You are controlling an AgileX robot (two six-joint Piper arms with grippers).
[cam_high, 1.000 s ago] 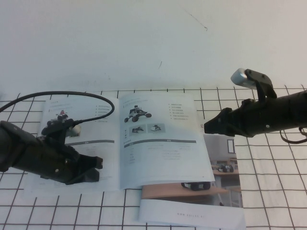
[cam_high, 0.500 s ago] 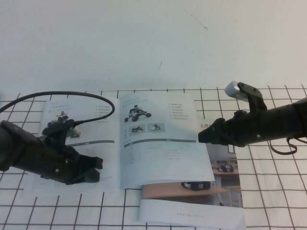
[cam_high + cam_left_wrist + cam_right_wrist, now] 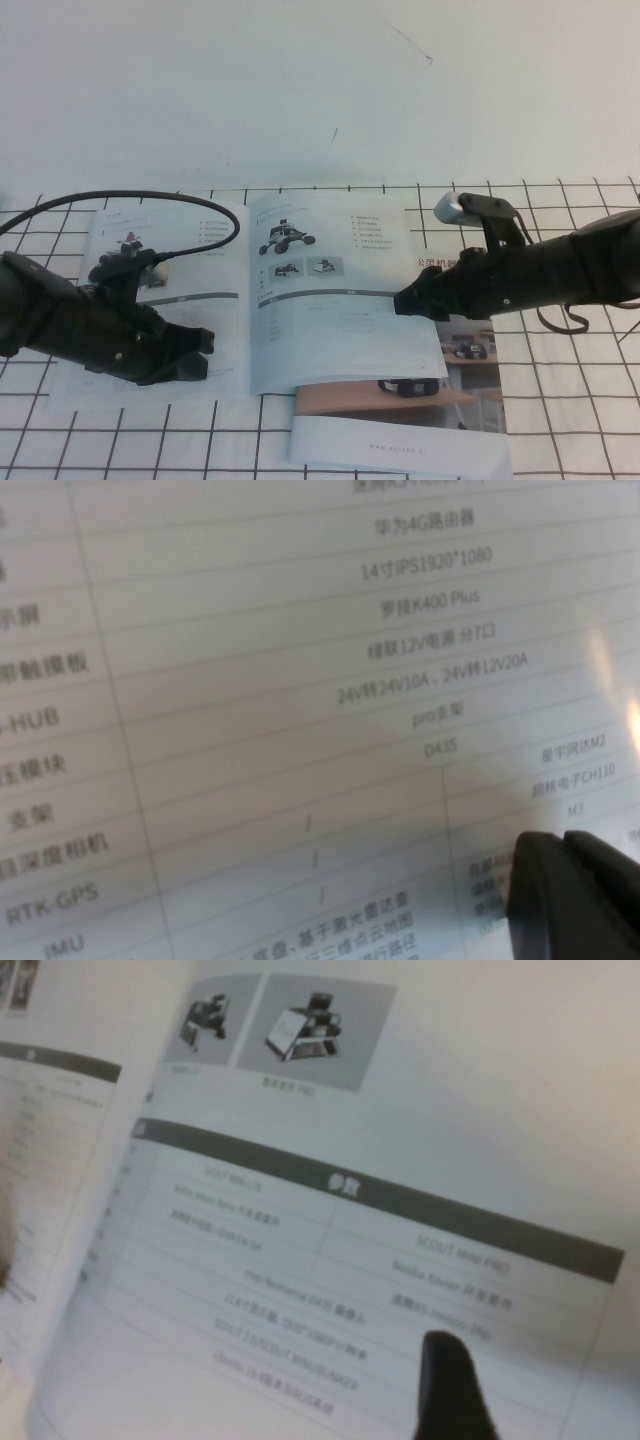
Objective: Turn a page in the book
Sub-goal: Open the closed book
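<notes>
The book (image 3: 200,260) lies open on the checked cloth. Its right-hand page (image 3: 340,320) shows a black wheeled rover above two small photos, a grey bar and tables. My left gripper (image 3: 198,352) is shut and rests low on the left-hand page, whose text table fills the left wrist view (image 3: 250,680) beside its tips (image 3: 565,890). My right gripper (image 3: 404,302) is wide open and empty, its tip at the outer edge of the right-hand page. The right wrist view shows that page (image 3: 300,1210) under the dark tip (image 3: 452,1385).
A brochure (image 3: 440,410) with a room-photo cover lies under the book's lower right corner. A black cable (image 3: 150,197) arcs over the left page. The checked cloth (image 3: 570,400) reaches the front; a bare white surface lies behind.
My right gripper has moved left and down, from beside the book to the right page's outer edge. The left gripper and the book have not moved.
</notes>
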